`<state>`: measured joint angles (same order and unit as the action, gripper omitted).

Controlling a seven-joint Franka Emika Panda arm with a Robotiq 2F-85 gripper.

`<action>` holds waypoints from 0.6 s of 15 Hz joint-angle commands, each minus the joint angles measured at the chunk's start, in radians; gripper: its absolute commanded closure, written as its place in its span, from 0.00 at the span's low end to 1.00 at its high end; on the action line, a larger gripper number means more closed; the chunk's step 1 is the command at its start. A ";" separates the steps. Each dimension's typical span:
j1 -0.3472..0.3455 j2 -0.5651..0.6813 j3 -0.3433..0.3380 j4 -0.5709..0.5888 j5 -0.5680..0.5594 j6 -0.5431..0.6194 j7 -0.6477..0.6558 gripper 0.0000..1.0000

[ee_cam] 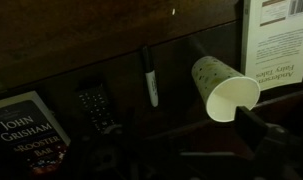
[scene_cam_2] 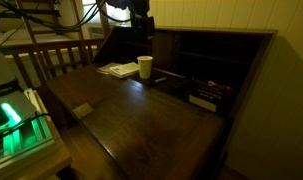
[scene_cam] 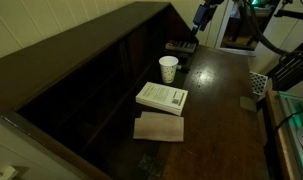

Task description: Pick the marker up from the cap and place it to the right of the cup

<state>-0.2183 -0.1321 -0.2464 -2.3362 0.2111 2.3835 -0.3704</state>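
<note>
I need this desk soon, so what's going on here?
A robot arm is after the marker. Its pincer hangs above the back of the desk, holding nothing. The marker lies untouched on the wood beside the cup, with a remote on its other side. No pick-up has begun.

Cup (ee_cam: 223, 88) showing white, centre right of wrist view. Marker (ee_cam: 150, 78) showing white barrel, black cap, centre frame. Book (ee_cam: 276, 40) at upper right showing white cover, black print. Second book (ee_cam: 29, 135) at lower left showing dark cover, pale lettering. Desk (scene_cam: 216, 100) showing dark brown wood in an exterior view. Cardboard piece (scene_cam: 158, 127) showing tan, lower centre. Green light (scene_cam_2: 11, 115) glowing lower left in an exterior view.
</note>
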 commanded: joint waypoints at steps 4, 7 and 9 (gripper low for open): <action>-0.004 -0.143 0.018 -0.008 -0.156 -0.137 0.138 0.00; 0.008 -0.191 0.018 -0.019 -0.157 -0.162 0.137 0.00; 0.016 -0.154 0.006 0.001 -0.137 -0.139 0.118 0.00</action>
<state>-0.2132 -0.2858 -0.2305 -2.3374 0.0780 2.2470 -0.2561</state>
